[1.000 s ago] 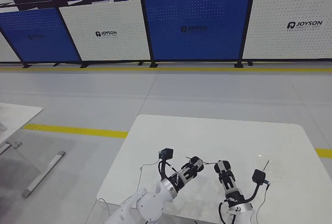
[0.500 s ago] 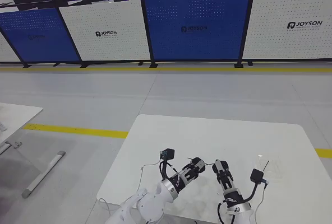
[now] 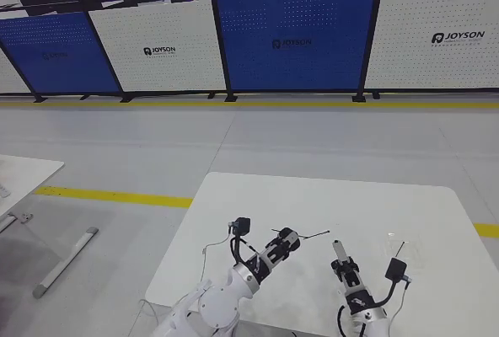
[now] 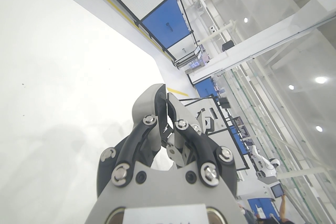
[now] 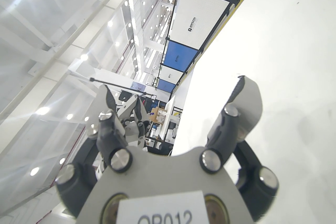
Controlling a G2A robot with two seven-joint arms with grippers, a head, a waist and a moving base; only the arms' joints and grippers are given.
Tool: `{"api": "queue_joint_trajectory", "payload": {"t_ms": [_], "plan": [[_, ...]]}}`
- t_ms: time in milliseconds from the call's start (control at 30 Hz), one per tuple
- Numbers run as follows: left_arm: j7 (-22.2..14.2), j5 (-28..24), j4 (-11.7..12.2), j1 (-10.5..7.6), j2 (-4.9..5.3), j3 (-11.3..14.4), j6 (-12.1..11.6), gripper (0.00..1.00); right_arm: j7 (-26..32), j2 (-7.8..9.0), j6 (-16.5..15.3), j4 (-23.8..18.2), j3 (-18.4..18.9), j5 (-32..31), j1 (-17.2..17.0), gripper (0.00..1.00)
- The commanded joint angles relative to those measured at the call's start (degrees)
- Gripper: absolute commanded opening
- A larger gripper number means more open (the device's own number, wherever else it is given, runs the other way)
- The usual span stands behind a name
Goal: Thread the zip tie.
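Note:
A thin black zip tie runs roughly level above the white table, pinched near one end by my left gripper. In the left wrist view that gripper is shut, its pads pressed together on the thin strap. My right gripper stands a short way to the side of the tie's free end, apart from it. In the right wrist view its fingers are spread wide with nothing between them, and the zip tie shows farther off, held in the left gripper.
A clear plastic packet lies on the table beyond the right arm, near the right edge. Thin cables hang from both wrists. Bare table surface extends toward the far edge.
The two grippers were close together at the tie; now they stand apart. The left gripper moved left and away with the tie, and the right gripper drew back without it.

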Motion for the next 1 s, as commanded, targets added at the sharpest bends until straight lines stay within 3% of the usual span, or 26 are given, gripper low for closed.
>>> {"api": "queue_joint_trajectory", "payload": {"t_ms": [0,200,333,533,900,967], "plan": [[0.01,0.00,-0.01,0.00,0.00,0.02,-0.03,0.00,-0.05,0.00,-0.10,-0.01,-0.02,-0.11,-0.01,1.00],[0.01,0.00,-0.01,0.00,0.00,0.02,-0.03,0.00,-0.24,0.04,-0.01,-0.06,0.16,-0.89,0.19,1.00],[0.37,-2.69,0.27,-0.05,-0.16,-0.13,0.32,0.00,-0.80,0.56,1.11,0.05,0.76,-11.54,0.60,1.00],[-0.32,-5.50,-1.20,0.36,-0.24,-0.29,1.39,0.00,-4.03,1.00,2.79,1.00,0.07,-26.36,0.92,1.00],[-0.37,-5.69,-1.62,0.22,-0.26,-0.28,1.85,0.00,-4.15,1.01,2.13,1.59,-0.19,-26.91,1.08,1.00],[-0.34,-6.16,-1.57,0.18,-0.31,-0.15,1.77,0.00,-3.22,1.19,2.13,2.03,-0.21,-29.98,1.66,1.00]]}}
